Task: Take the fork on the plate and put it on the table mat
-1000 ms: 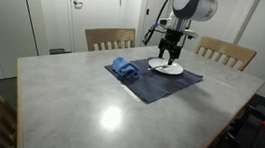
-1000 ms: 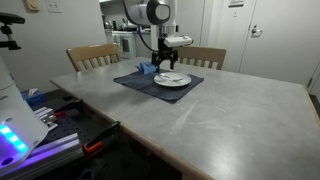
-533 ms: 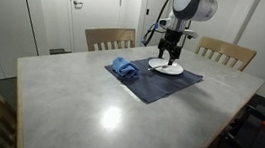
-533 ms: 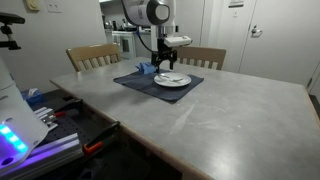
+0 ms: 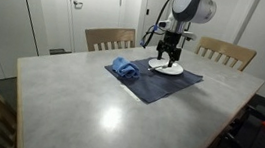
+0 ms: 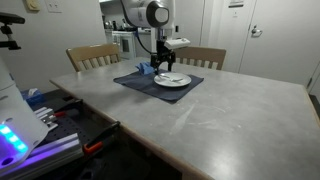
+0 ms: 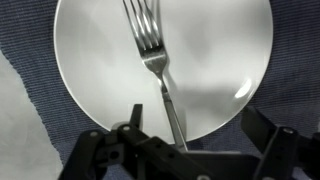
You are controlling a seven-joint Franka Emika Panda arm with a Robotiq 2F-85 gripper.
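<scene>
In an exterior view, the fingers (image 5: pixel 173 59) hang low over the round white ceramic plate (image 5: pixel 166 68). The plate sits on the dark blue fabric table mat (image 5: pixel 151 84), at upper centre of the frame on the grey bench (image 5: pixel 68 107). A crumpled blue cloth (image 5: pixel 124 68) lies on the mat's left part. The fingers are open.

In an exterior view (image 6: pixel 166 70) the fork is small but visible.

In the wrist view, the silver metal fork (image 7: pixel 155 60) lies on the plate, tines at the top of the frame. Its handle runs down between the spread fingers, nearer the left-of-frame one. They are open and grip nothing.

I judge I should centre the handle first and descend straight until the tips nearly touch the plate. Then I close slowly, since the thin handle may slip or tip.
</scene>
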